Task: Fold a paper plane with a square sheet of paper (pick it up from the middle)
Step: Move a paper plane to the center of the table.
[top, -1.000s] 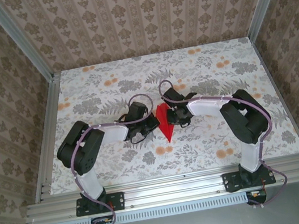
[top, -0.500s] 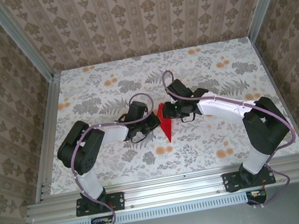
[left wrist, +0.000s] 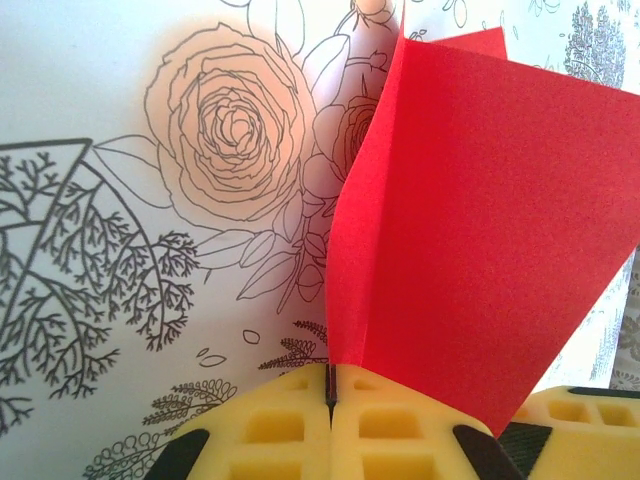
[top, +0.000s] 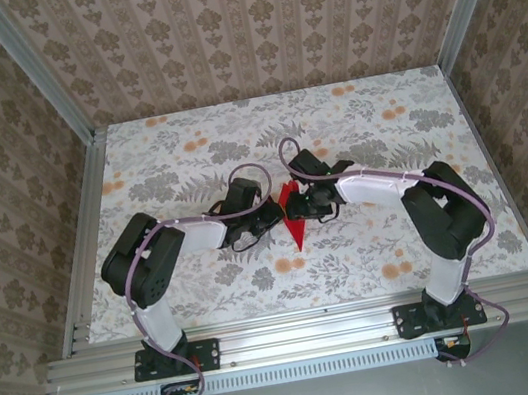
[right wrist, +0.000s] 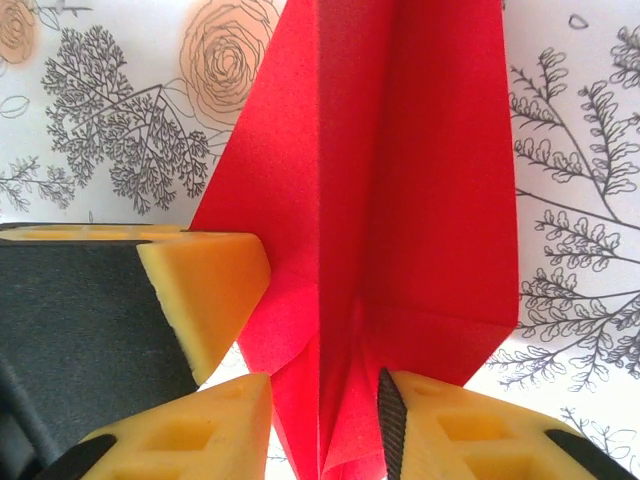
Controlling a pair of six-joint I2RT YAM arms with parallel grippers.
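Red paper plane (top: pixel 294 223) held up between my two claws, middle of the flower-printed table (top: pixel 185 150).

Left claw (left wrist: pixel 328 385): clenched, yellow ribbed foam pads (left wrist: pixel 400 420) pressed flat together, with the plane's sharp centre crease running down into the seam between them. Above the pads a smooth matte red flap stands up, its edges straight and its top corner crisp. Right claw (right wrist: pixel 325 430): pads set apart with the narrow layered keel between them; I cannot tell whether they press it or merely flank it. From there the paper shows long parallel creases and a wide flap to one side. From overhead the plane is a slim dart with its point toward my bases.
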